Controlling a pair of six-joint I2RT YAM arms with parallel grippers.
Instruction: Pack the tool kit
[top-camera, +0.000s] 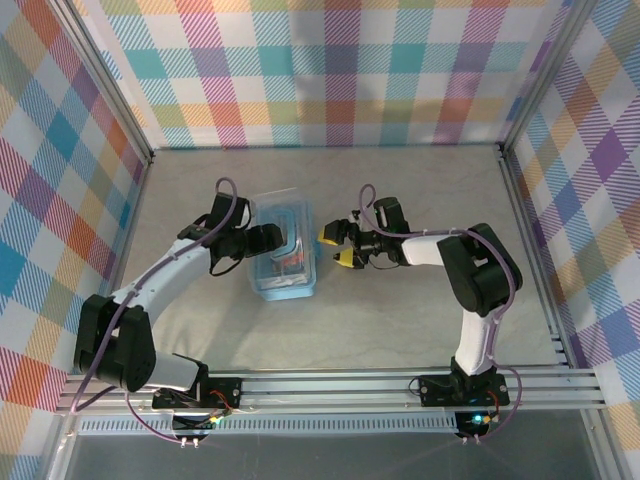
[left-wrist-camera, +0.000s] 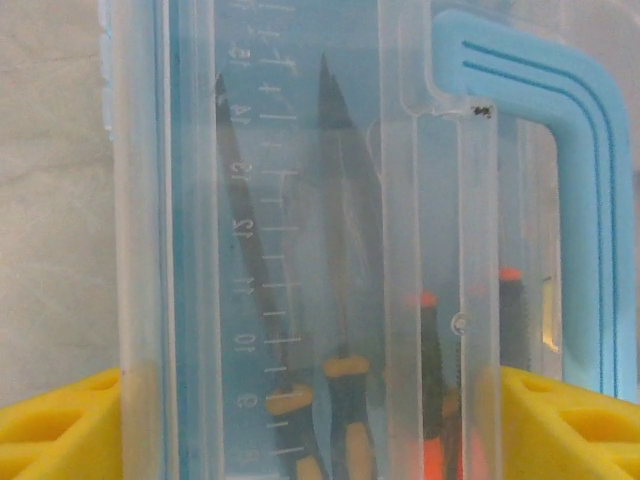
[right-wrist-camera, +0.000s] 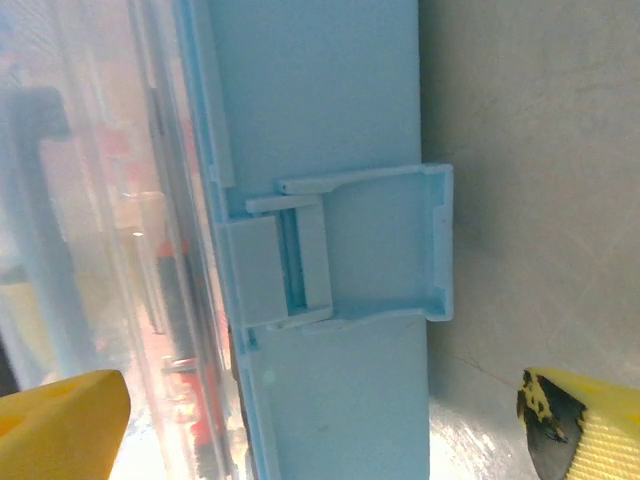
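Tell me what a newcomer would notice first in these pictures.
A light-blue translucent tool case sits mid-table, the left gripper and right gripper flanking it, the right one's yellow jaws wide open. Close up, black-orange screwdrivers show through its clear lid, and its latch sticks out sideways.

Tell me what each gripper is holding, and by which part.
Right gripper: nothing, jaws open by the latch. Left gripper straddles the case near its handle; a grip cannot be told.
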